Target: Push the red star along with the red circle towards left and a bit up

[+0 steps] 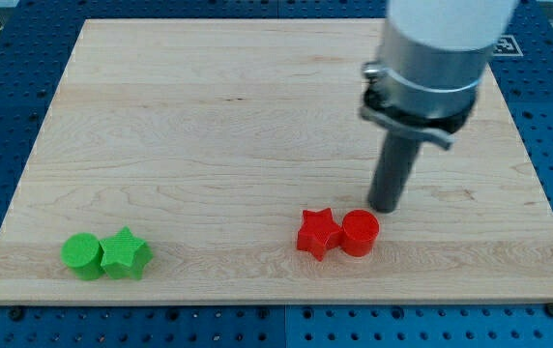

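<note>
The red star [317, 233] lies on the wooden board [209, 126] near the view's bottom, right of centre. The red circle [360, 233] touches the star's right side. My tip [385, 208] stands just above and to the right of the red circle, close to its upper right edge; contact cannot be told. The rod rises from there to the arm's grey end at the view's top right.
A green circle [82, 256] and a green star [125, 254] lie side by side, touching, near the board's bottom left corner. The board's bottom edge runs just below both pairs. A blue perforated table surrounds the board.
</note>
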Controlling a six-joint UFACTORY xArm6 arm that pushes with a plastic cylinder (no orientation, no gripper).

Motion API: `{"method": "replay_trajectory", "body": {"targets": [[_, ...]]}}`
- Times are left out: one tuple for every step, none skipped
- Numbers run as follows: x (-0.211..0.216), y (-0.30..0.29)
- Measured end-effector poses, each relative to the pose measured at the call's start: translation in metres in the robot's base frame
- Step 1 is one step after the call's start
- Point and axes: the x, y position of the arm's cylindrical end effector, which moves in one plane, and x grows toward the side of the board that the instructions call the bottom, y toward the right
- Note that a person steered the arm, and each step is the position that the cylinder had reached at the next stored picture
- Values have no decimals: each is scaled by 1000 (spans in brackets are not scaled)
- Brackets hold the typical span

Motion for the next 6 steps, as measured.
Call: {"method": "replay_trajectory", "body": {"targets": [[-15, 48], [26, 78], [52, 62], [59, 18], [60, -38], [61, -89]]}}
